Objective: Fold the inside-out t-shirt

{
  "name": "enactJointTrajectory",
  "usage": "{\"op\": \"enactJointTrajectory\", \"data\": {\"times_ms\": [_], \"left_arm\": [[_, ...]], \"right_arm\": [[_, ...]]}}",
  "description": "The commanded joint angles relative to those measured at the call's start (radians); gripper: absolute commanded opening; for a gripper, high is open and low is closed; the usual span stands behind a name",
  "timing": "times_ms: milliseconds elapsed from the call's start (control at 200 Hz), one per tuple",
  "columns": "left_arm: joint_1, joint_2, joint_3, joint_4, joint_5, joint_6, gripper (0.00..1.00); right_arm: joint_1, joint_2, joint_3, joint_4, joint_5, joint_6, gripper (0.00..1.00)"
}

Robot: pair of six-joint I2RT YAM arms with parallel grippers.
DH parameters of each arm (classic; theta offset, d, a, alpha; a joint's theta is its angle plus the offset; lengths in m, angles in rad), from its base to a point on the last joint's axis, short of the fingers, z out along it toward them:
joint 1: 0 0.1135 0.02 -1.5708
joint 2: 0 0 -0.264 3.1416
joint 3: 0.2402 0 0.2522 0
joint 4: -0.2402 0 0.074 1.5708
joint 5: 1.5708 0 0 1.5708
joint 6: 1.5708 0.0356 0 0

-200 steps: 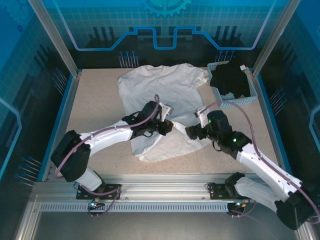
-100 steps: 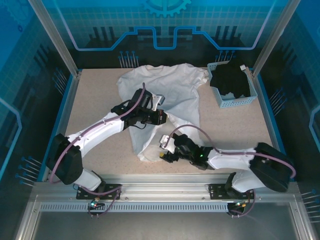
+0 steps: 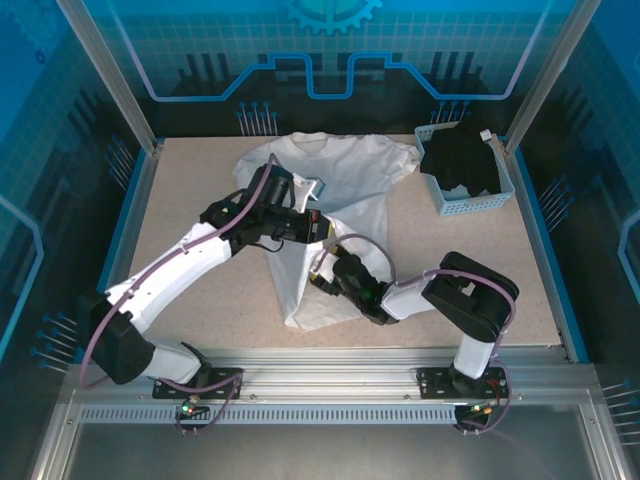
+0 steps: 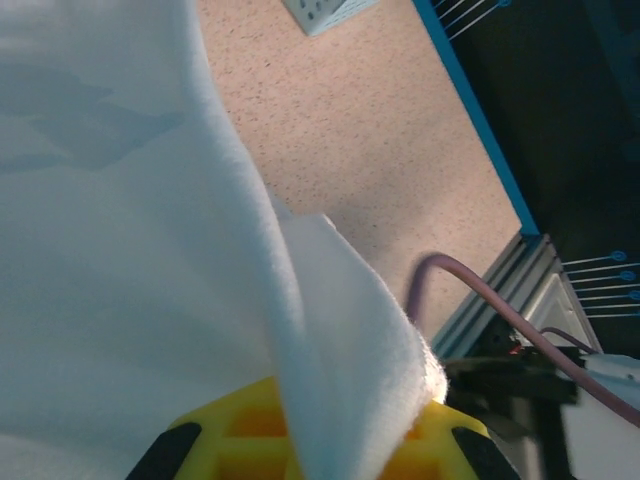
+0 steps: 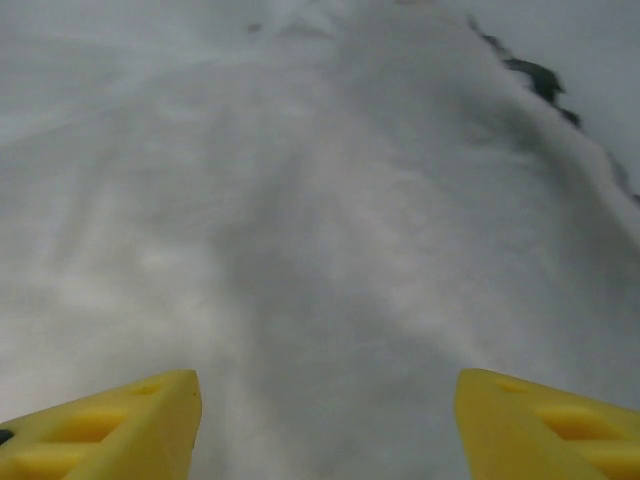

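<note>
- Pinching a raised fold of the thin white cotton short-sleeved t-shirt (image 3: 350, 175), the left pincer (image 3: 318, 228) is closed tight on the cloth. In the left wrist view a soft doubled edge rises from between its yellow fingers (image 4: 240, 432).
- Just nearer the arm bases than the left pincer, the right pincer (image 3: 322, 275) sits low over the same shirt. Its yellow fingertips (image 5: 110, 425) stand well apart, with smooth, faintly creased cloth below them and nothing gripped.
- Beyond the left pincer the shirt lies spread and mostly flat, shoulders and sleeves toward the far edge. Nearer than both pincers it narrows to a mostly flat end with a fairly straight hem.
- Left of the left pincer the speckled beige desk (image 3: 190, 210) is bare out to the blue rim (image 3: 128, 215).
- Right of the right pincer lies another bare stretch, with that arm's own folded elbow above it.
- Beyond and to the right of both pincers, in the far right corner, stands a pale blue perforated plastic basket (image 3: 478, 205). A black garment (image 3: 462, 160) is heaped over its rim.
- The shirt's nearest sleeve lies close to the basket; whether they touch cannot be told.
- A purple cable (image 4: 500, 310) arcs past the left pincer toward the metal frame at the desk's edge.
</note>
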Motion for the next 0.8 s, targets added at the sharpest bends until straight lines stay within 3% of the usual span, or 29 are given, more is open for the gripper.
{"op": "enactJointTrajectory", "data": {"times_ms": [0,155,345,515,790], "left_arm": [[0.004,-0.082,0.066,-0.044,0.071,0.025,0.0],[0.003,-0.133,0.094,-0.057,0.082,0.047,0.0],[0.002,-0.135,0.166,-0.04,0.139,0.043,0.0],[0.003,-0.128,0.262,-0.043,0.174,0.049,0.0],[0.002,-0.115,0.402,-0.012,0.189,0.045,0.0]], "right_arm": [[-0.039,0.034,0.058,0.039,0.045,0.029,0.68],[-0.08,0.063,0.135,-0.06,0.018,0.051,0.67],[-0.091,0.135,0.303,-0.264,0.103,0.076,0.69],[-0.143,0.196,0.48,-0.554,0.094,0.193,0.77],[-0.194,0.323,0.744,-0.902,0.04,0.252,0.91]]}}
